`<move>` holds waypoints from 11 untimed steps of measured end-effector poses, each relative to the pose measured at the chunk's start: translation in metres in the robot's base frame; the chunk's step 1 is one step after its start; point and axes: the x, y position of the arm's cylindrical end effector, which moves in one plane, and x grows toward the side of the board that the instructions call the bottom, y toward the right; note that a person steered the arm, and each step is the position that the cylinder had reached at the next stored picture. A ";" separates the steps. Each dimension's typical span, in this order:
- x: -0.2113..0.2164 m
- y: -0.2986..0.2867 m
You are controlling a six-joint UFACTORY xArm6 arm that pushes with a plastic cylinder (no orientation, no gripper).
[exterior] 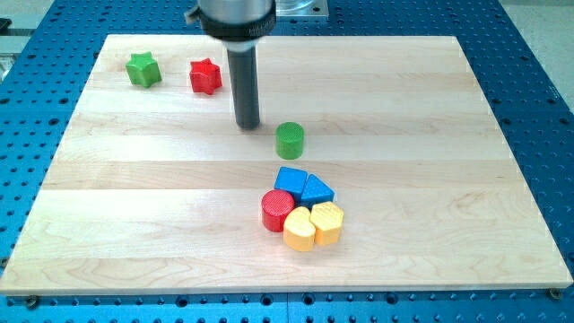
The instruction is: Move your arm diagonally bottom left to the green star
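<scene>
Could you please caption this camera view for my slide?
My tip rests right of the red star and green star, beside the green cylinder.

Green star (143, 69) flat at board's top-left; seemingly intact.

- We see bright, even overhead light w/ no dim corners.
- Shadows are soft & short: a faint one at the base of the rod (247, 90), small ones under the green cylinder (290, 141) & the block cluster.
- Mild sheen on the pale wood table (430, 179), no hard glare.
- Focus is sharp across the table; the rod's top mount is slightly soft.
- The table's edges look straight apart from perspective taper.
</scene>
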 end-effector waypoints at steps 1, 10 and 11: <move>0.019 0.047; 0.000 -0.254; 0.000 -0.254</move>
